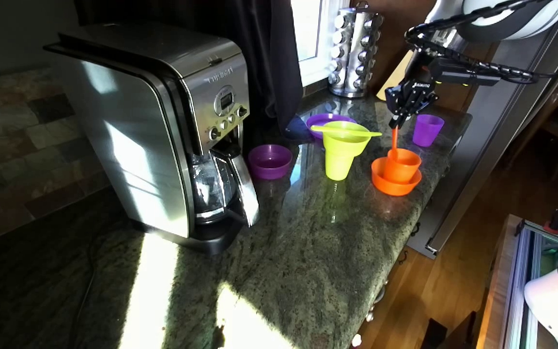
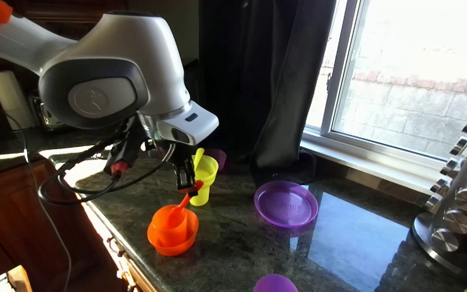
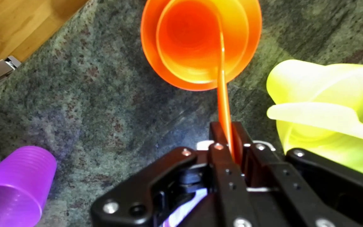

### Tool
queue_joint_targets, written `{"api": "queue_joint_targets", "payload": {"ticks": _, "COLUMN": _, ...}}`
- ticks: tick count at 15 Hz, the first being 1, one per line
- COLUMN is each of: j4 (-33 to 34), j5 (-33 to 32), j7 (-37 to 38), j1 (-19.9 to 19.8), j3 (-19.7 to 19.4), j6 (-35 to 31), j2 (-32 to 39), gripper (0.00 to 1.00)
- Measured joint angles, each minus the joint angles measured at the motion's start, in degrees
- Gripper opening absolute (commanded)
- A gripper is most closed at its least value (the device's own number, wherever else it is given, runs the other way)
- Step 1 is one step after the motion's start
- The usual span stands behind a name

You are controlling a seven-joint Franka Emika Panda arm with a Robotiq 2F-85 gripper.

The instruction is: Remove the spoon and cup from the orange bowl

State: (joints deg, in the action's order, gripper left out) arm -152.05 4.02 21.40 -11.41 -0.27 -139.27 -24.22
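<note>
Gripper (image 3: 227, 130) angled down, pinching 1 spoon (image 3: 223, 101).

the dark stone counter (image 2: 233, 243) gives broad passage between the shallow round orange plastic bowl (image 2: 174, 251) and the flat round purple plastic dish (image 2: 286, 205). beside the bowl, the funnel-shaped yellow-green plastic cup (image 1: 339, 160) leaves only a narrow gap. the slim orange plastic spoon (image 3: 223, 94) partly blocks the mouth of the small orange plastic cup (image 3: 184, 47).

On the dark, shiny counter (image 1: 317, 247) sit a coffee maker (image 1: 162, 140), a spice rack (image 1: 355, 53), a purple bowl (image 1: 270, 168), a purple plate (image 2: 285, 203), a yellow cup (image 1: 339, 165), an orange bowl (image 1: 395, 187) and a purple cup (image 1: 426, 131).
</note>
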Motion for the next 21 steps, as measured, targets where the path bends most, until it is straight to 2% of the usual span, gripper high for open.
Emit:
{"api": "queue_joint_targets", "payload": {"ticks": 6, "j4": 1.46, "j5": 0.04, "j7": -1.95, "j1": 0.48, "j3": -0.56, "j6": 2.09, "j2": -5.84, "gripper": 0.03}}
{"api": "queue_joint_targets", "payload": {"ticks": 9, "j4": 3.96, "j5": -0.02, "j7": -4.82, "j1": 0.47, "j3": -1.81, "j6": 6.56, "j2": -8.20, "gripper": 0.03}}
{"api": "queue_joint_targets", "payload": {"ticks": 11, "j4": 6.84, "j5": -0.46, "j7": -7.30, "j1": 0.40, "j3": -2.98, "j6": 11.77, "j2": -8.95, "gripper": 0.03}}
{"api": "queue_joint_targets", "payload": {"ticks": 16, "j4": 14.99, "j5": -3.99, "j7": -17.51, "j1": 0.39, "j3": -5.96, "j6": 25.42, "j2": -6.68, "gripper": 0.03}}
{"api": "queue_joint_targets", "payload": {"ticks": 18, "j4": 17.25, "j5": -5.88, "j7": -22.06, "j1": 0.43, "j3": -6.66, "j6": 28.13, "j2": -4.38, "gripper": 0.03}}
{"api": "queue_joint_targets", "payload": {"ticks": 19, "j4": 18.20, "j5": -6.76, "j7": -24.18, "j1": 0.44, "j3": -6.92, "j6": 29.38, "j2": -3.08, "gripper": 0.11}}
{"api": "queue_joint_targets", "payload": {"ticks": 21, "j4": 18.65, "j5": -6.88, "j7": -24.49, "j1": 0.44, "j3": -7.04, "j6": 29.44, "j2": -2.01, "gripper": 0.11}}
